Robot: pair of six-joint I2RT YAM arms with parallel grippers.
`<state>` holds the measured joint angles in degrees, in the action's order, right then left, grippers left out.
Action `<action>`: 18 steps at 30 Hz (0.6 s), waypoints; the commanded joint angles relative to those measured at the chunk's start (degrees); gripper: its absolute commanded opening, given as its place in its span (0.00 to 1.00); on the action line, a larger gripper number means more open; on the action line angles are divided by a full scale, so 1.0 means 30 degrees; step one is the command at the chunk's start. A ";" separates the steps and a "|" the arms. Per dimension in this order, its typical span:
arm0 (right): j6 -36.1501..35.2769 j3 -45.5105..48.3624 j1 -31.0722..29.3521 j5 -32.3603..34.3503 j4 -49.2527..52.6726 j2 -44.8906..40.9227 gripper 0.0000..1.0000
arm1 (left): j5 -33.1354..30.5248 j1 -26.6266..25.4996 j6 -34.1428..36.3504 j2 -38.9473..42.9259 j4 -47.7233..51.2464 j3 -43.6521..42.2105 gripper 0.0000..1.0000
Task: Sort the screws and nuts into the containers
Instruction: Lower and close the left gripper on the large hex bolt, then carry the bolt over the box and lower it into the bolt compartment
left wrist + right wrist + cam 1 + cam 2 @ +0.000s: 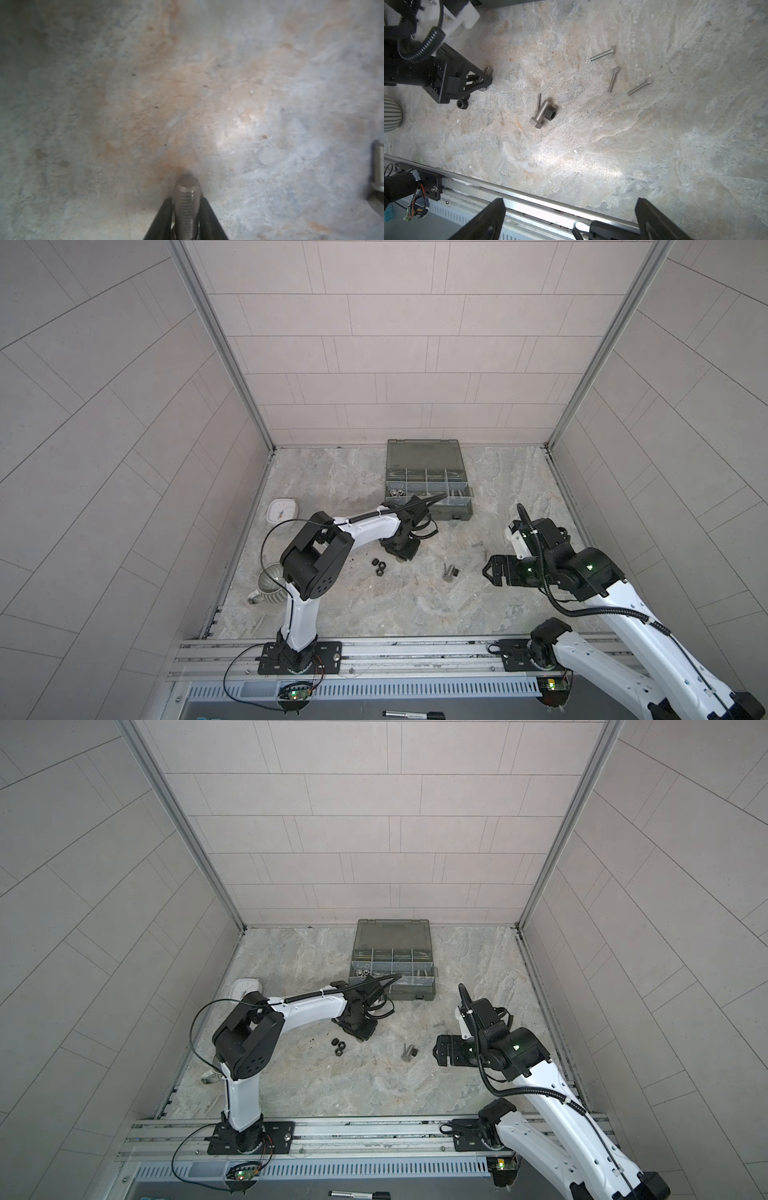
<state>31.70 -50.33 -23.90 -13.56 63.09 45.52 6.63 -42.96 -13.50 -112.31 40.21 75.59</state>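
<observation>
Left tool (pixel 186 202) has a thick screw (pixel 187 187) pinched by its threads, probably for carrying to the containers (pixel 453 512) at 1 o'clock; right tool (pixel 571 207) idles wide open.

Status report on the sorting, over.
Left gripper shut on thick bolt. Right gripper open, empty. Thin screws, black nuts on table. Organizer case open, path looks clear.

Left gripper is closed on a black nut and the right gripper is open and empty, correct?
Not quite. The left gripper is closed on a thick silver bolt, not a black nut; the left wrist view shows its threaded shank between the fingers. The right gripper is open and empty.
</observation>
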 commanded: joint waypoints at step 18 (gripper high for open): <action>-0.2718 -0.3121 0.2195 0.0482 0.0181 0.3145 0.99 | -0.0463 -0.0050 0.2266 -0.3728 0.7129 1.2775 0.20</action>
<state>26.04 -57.58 -18.55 -12.67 63.57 53.15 6.04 -43.05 -9.96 -119.70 54.57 105.12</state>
